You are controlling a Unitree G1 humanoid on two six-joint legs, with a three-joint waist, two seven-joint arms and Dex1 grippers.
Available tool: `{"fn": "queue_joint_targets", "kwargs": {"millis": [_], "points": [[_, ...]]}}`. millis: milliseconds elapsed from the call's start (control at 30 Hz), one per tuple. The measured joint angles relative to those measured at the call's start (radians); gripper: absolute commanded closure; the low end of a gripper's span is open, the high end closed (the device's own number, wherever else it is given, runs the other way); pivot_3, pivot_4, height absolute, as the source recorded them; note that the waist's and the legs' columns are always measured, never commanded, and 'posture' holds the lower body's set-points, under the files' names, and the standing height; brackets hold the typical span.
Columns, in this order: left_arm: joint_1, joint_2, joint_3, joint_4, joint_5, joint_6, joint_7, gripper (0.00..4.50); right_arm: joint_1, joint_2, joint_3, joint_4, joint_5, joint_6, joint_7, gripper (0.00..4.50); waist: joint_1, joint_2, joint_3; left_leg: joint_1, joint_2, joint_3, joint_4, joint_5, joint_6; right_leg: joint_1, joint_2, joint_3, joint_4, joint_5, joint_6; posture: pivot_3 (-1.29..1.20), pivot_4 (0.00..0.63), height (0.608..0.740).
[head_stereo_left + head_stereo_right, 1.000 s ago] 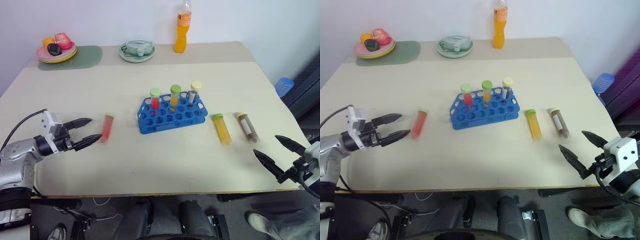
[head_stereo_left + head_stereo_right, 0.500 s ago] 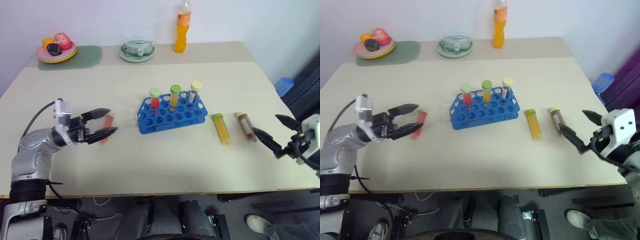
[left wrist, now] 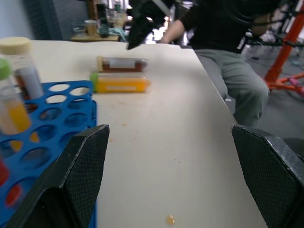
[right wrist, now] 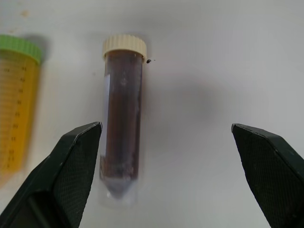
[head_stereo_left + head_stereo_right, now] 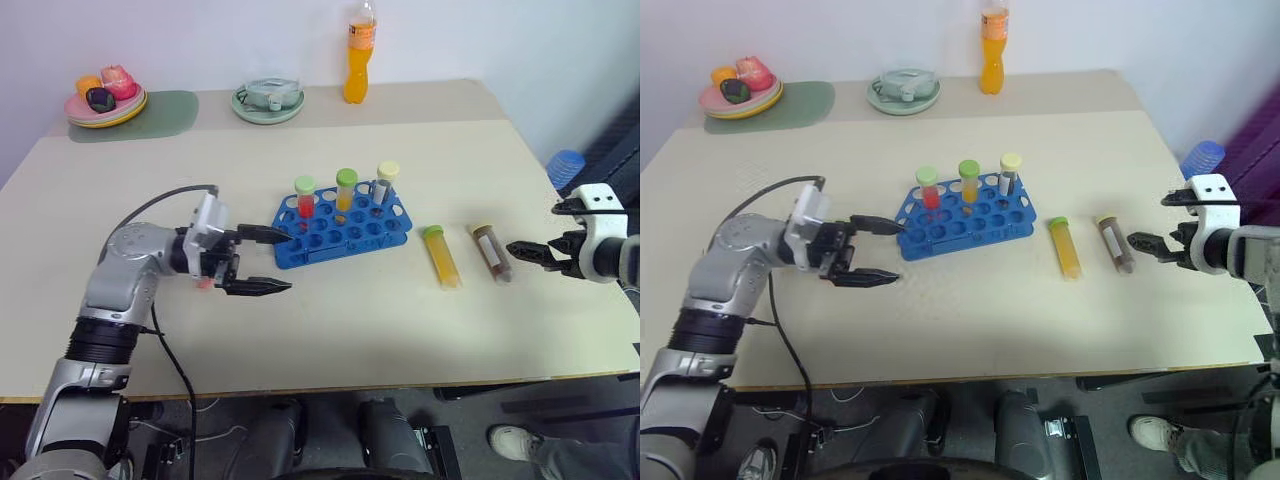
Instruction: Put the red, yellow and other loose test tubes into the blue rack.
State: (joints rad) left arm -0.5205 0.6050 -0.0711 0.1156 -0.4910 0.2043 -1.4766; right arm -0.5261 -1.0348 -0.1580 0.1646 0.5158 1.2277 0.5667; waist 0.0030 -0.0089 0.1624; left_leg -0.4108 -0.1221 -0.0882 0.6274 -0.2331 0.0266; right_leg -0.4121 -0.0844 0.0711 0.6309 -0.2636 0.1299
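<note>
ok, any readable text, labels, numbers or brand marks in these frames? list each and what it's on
Yellow-filled plastic test tube with green cap: printed graduation scale with numbers, too blurred to read.
Brown-filled plastic test tube with cream cap: pale label strip along its side, no legible text.
Orange drink bottle at the table's far edge: label band, too small to read.
Blue plastic tube rack: no markings visible.
Nothing legible elsewhere.

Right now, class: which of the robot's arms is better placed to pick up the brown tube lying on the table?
Right. The right gripper is open beside the brown tube; the left gripper is on the far side of the blue rack.
</note>
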Motion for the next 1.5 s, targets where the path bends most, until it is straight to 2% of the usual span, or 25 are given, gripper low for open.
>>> {"fn": "queue_joint_targets", "kwargs": {"millis": [333, 567, 667, 833, 867, 1067, 1133, 1233, 1433, 1500], "points": [[0.018, -0.036, -0.024, -0.031, 0.024, -0.014, 0.053, 0.32, -0.172, 0.074, 0.133, 0.119, -0.058, 0.042, 0.041, 0.0, 0.0, 0.0, 0.0, 0.0, 0.0, 0.0, 0.002, 0.0, 0.0, 0.0, 0.0, -0.001, 0.001, 0.0, 0.0, 0.0, 0.15, 0.74], [0.062, -0.029, -0.021, -0.086, 0.019, 0.013, 0.08, 0.32, -0.321, 0.136, 0.28, 0.362, -0.171, -0.011, 0.094, 0.0, -0.012, 0.0, 0.0, 0.0, 0.0, 0.0, 0.002, 0.0, 0.0, 0.0, 0.0, -0.002, 0.001, 0.0, 0.0, 0.0, 0.15, 0.74], [0.081, -0.023, -0.016, -0.108, 0.011, 0.028, 0.092, 0.28, -0.376, 0.155, 0.337, 0.477, -0.235, -0.072, 0.13, 0.9, -0.016, 0.0, 0.0, 0.0, 0.0, 0.0, 0.002, 0.0, 0.0, 0.0, 0.001, -0.002, 0.001, 0.0, 0.001, 0.0, 0.15, 0.74], [0.118, -0.018, -0.009, -0.154, 0.0, 0.049, 0.126, 0.28, -0.441, 0.175, 0.388, 0.616, -0.335, -0.167, 0.188, 3.41, -0.022, 0.0, 0.0, 0.0, 0.0, 0.0, 0.002, 0.0, 0.0, 0.0, 0.001, -0.002, 0.002, 0.001, 0.001, 0.0, 0.15, 0.74], [0.127, -0.016, -0.008, -0.161, -0.001, 0.052, 0.131, 0.28, -0.448, 0.18, 0.389, 0.63, -0.348, -0.175, 0.199, 3.67, -0.023, 0.0, 0.0, 0.0, 0.0, 0.0, 0.002, 0.0, 0.0, 0.0, 0.001, -0.002, 0.002, 0.001, 0.001, 0.0, 0.15, 0.74], [0.158, -0.005, 0.013, -0.181, -0.002, 0.065, 0.162, 0.28, -0.457, 0.193, 0.391, 0.648, -0.404, -0.209, 0.249, 3.67, -0.024, 0.0, 0.0, 0.001, 0.0, 0.0, 0.003, 0.0, 0.0, 0.001, 0.002, -0.002, 0.002, 0.001, 0.001, 0.0, 0.15, 0.74], [0.168, -0.006, 0.019, -0.189, -0.003, 0.071, 0.178, 0.28, -0.432, 0.187, 0.381, 0.608, -0.405, -0.218, 0.269, 3.67, -0.024, 0.0, 0.0, 0.001, 0.0, 0.0, 0.002, 0.0, 0.0, 0.0, 0.002, -0.002, 0.002, 0.001, 0.001, 0.0, 0.15, 0.74], [0.186, -0.012, 0.046, -0.194, -0.017, 0.069, 0.199, 0.28, -0.319, 0.159, 0.336, 0.41, -0.368, -0.215, 0.318, 3.67, -0.019, 0.0, 0.0, 0.001, 0.0, 0.0, 0.001, 0.0, -0.001, -0.001, 0.002, -0.002, 0.003, 0.001, 0.001, 0.0, 0.15, 0.74], [0.211, -0.061, 0.099, -0.188, -0.04, 0.044, 0.269, 0.28, 0.028, 0.102, 0.133, -0.17, -0.21, -0.17, 0.369, 3.67, -0.007, 0.001, 0.001, -0.001, 0.0, -0.001, 0.002, 0.0, -0.001, -0.001, 0.001, -0.003, 0.002, 0.001, 0.001, 0.0, 0.15, 0.74], [0.221, -0.069, 0.125, -0.189, -0.051, 0.043, 0.292, 0.28, 0.129, 0.124, 0.063, -0.33, -0.172, -0.175, 0.352, 3.67, -0.007, 0.001, 0.001, -0.001, 0.0, -0.001, 0.003, -0.001, -0.001, 0.0, 0.001, -0.003, 0.002, 0.001, 0.001, 0.0, 0.15, 0.74]]}}
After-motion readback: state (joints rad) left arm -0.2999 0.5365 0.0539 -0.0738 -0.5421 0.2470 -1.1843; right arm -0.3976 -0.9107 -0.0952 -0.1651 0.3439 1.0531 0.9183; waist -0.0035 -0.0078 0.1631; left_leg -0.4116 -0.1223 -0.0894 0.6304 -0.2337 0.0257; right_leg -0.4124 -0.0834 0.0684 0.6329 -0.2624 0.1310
